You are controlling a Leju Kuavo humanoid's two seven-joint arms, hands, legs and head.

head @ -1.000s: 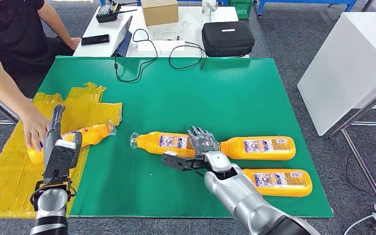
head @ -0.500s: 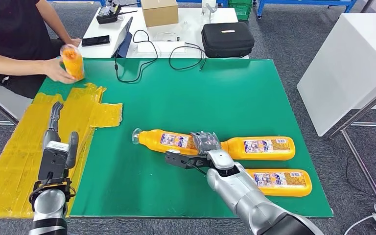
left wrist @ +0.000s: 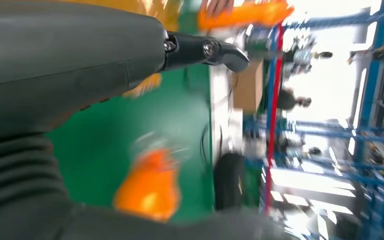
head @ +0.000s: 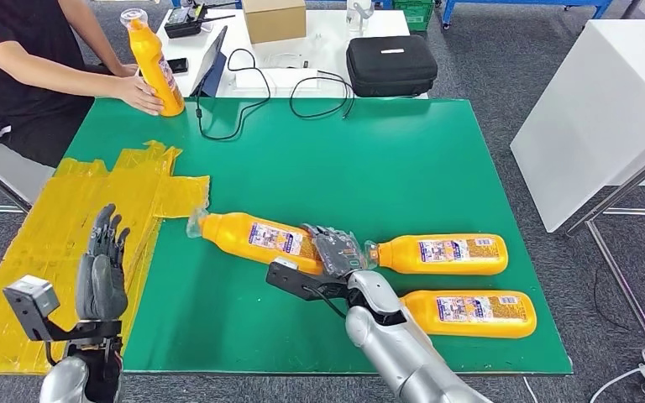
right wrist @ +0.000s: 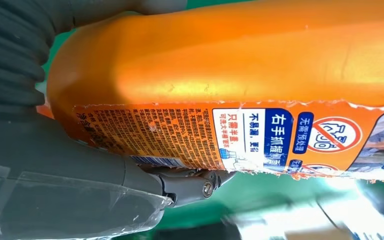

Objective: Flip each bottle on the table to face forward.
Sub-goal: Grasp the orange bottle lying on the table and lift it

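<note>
Two orange bottles lie on the green mat [head: 361, 159] and a third is held above it. My right hand [head: 333, 252] grips the base end of the leftmost bottle [head: 248, 236], whose cap points left; up close, the label of this bottle [right wrist: 230, 75] shows with my fingers [right wrist: 180, 182] wrapped under it. The other two bottles lie to the right, one [head: 445, 253] just past my hand and one [head: 470, 313] nearer the front edge. My left hand [head: 105, 269] is raised over the yellow sheet [head: 34, 243], fingers apart and holding nothing. At the far left corner a person holds a fourth bottle [head: 154, 59] upright.
A person sits at the table's far left. Behind the mat stands a white table with a black case [head: 390, 65], a cardboard box [head: 274, 18] and cables [head: 243, 92]. A white cabinet [head: 605, 109] stands to the right.
The person lifted the bottle off the yellow sheet and stood it at the far left corner. My right hand lifted its bottle and moved it left. My left hand moved down and turned.
</note>
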